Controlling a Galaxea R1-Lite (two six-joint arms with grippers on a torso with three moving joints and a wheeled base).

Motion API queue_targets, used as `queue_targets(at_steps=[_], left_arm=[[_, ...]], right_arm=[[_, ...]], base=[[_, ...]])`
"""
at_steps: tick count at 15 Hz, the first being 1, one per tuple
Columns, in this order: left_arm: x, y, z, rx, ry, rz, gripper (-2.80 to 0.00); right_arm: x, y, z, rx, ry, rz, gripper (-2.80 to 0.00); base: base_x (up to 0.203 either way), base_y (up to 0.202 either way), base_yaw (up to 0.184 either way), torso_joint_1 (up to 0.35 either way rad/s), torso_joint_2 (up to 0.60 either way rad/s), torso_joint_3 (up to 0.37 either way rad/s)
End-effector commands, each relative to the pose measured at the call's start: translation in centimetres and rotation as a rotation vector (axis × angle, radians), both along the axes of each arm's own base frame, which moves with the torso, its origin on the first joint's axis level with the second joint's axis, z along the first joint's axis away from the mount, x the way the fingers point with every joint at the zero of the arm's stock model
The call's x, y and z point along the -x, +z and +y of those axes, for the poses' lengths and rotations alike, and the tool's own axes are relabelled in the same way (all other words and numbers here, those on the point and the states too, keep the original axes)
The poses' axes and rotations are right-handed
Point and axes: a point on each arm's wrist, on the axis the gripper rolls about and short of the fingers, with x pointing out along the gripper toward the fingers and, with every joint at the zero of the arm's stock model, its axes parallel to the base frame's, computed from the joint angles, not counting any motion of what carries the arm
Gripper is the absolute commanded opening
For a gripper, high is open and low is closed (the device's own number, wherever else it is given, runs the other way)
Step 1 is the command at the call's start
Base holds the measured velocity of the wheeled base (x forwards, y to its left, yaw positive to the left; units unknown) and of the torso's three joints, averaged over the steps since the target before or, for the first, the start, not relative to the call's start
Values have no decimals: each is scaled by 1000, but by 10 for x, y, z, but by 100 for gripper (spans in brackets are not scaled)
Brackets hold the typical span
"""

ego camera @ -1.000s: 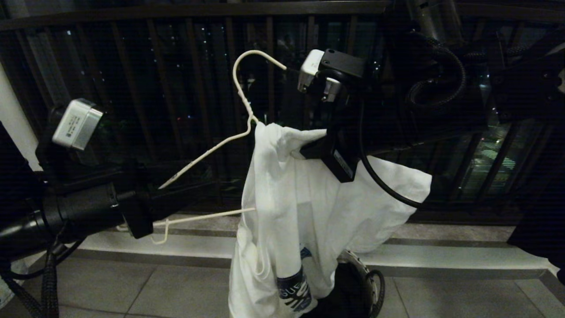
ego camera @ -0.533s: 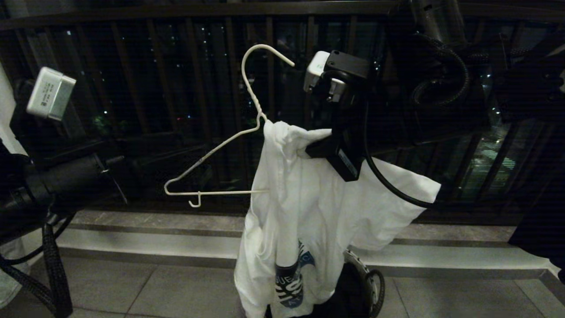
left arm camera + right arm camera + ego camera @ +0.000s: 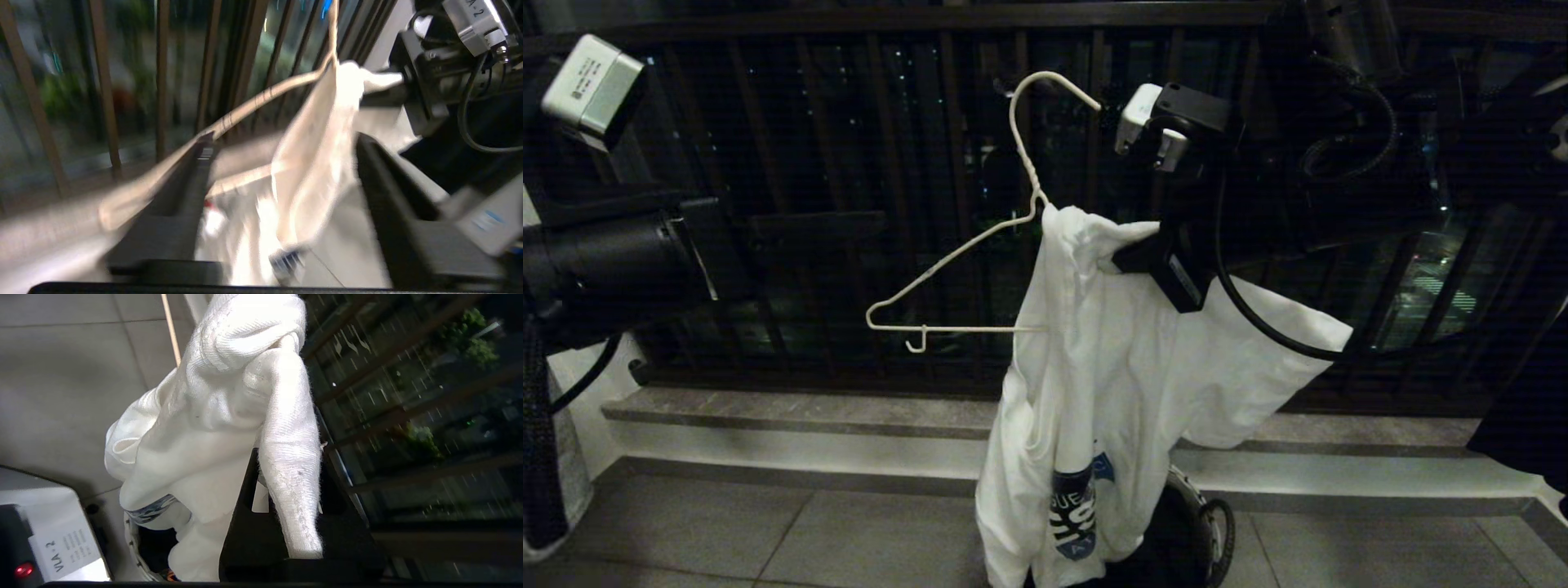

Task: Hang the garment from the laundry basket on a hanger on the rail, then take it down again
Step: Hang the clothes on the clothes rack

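One shoulder of the hanger (image 3: 980, 261) is inside the shirt (image 3: 1111, 392) in the head view; the other arm of the wire sticks out bare toward the left arm. The right claw (image 3: 1123, 260) is clenched on the fabric near the collar, holding shirt and hanger in the air above the basket (image 3: 1201, 523), in front of the dark railing (image 3: 849, 122). By my reading the dressing step is half done; next the loose side of the collar must be drawn over the bare wire end, and only then can the hook go up. No clothes rail is in sight.

Left wrist view: the left claw (image 3: 282, 188) stands released and holds nothing, its dark fingers (image 3: 184, 192) framing the hanger wire and the hanging cloth; the picture is smeared.

Right wrist view: ribbed white fabric bunches over the right claw's fingers (image 3: 253, 522), the wire runs behind, and the blue print shows low down.
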Motion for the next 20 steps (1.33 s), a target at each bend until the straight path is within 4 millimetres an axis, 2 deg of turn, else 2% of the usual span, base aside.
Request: queue_targets(at_steps=[1,4,6,9,12,17,19,20], left_arm=[[2,10,-4,-45,-22,216,-280],[-2,23,-12,-111,-54,475,-280],[-13,15,-25,-161,-95,628,-280],[-25,10,-41,-126,-104,755,-280],[-31,7,-47,-114,-92,796,-280],[-63,-46,-95,-284,-5,919,-280],[-69,-55,-102,-261,2,911,-280],[-72,-60,-105,-240,13,887,0]], right_arm=[[-5,-1,-5,3,-17,1,-280],[-10,1,-11,-10,-39,-18,-280],[-10,2,-12,-11,-42,-20,-280],[-11,3,-12,-14,-44,-23,-280],[-11,3,-14,-15,-52,-24,-280],[-12,5,-16,-18,-58,-27,-280],[-11,7,-17,-22,-58,-34,-280],[-10,8,-17,-23,-57,-35,-280]], base=[[0,0,0,0,0,0],[0,0,0,0,0,0],[0,0,0,0,0,0],[0,0,0,0,0,0],[0,0,0,0,0,0],[0,0,0,0,0,0],[0,0,0,0,0,0],[0,0,0,0,0,0]])
